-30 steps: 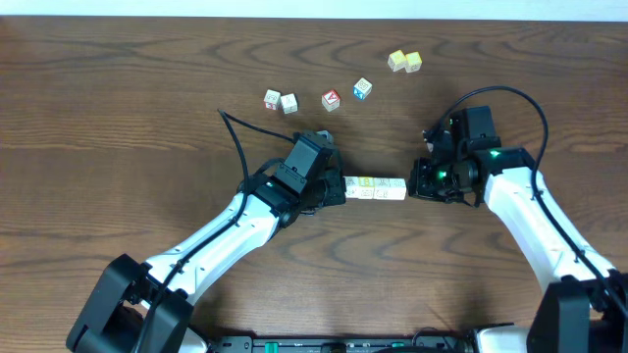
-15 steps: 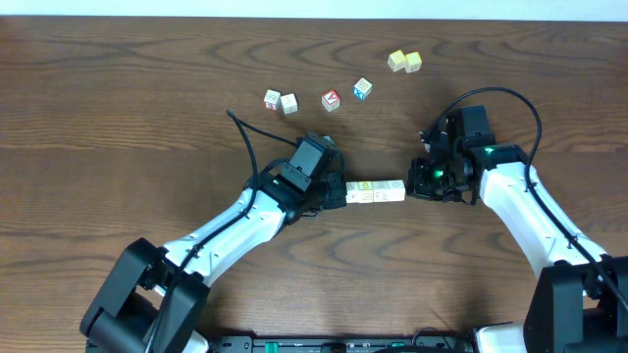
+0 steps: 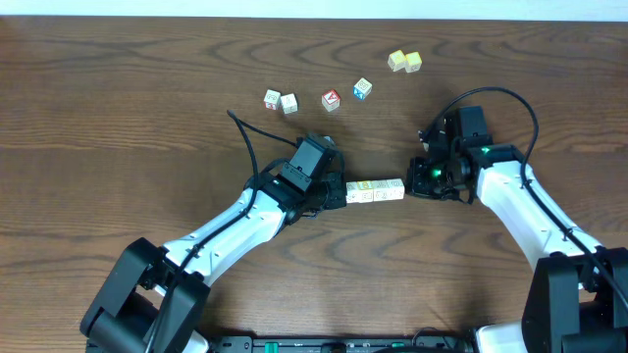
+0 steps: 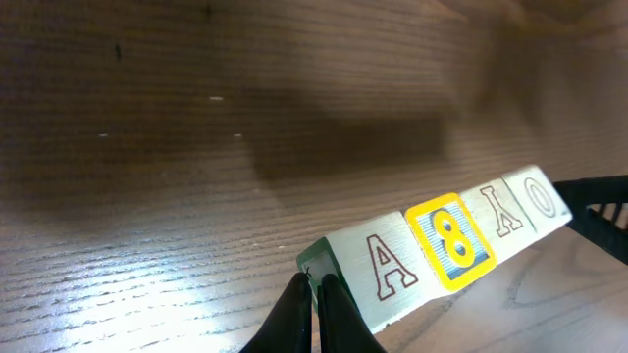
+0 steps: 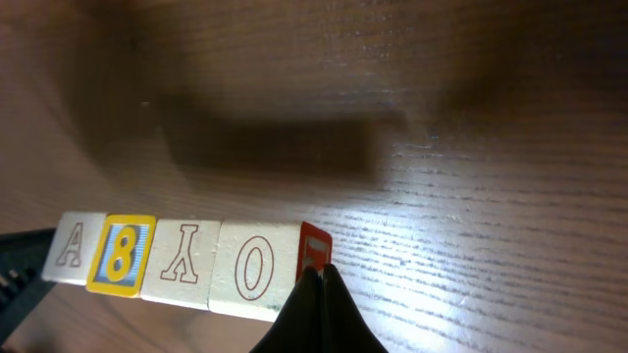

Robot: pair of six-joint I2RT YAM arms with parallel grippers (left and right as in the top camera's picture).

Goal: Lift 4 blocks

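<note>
My left gripper (image 4: 314, 286) is pinched shut against one end of the blocks (image 3: 376, 190) and my right gripper (image 5: 316, 277), shut too, against the other, the row apparently hanging just off the table (image 3: 147, 118) between them: light, rigid, slick-faced wood, so only end pressure holds it.

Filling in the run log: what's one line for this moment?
phase: lowering; left gripper: shut, tip on A end; right gripper: shut, tip on O end; blocks: row pinched between, apparently off table
</note>
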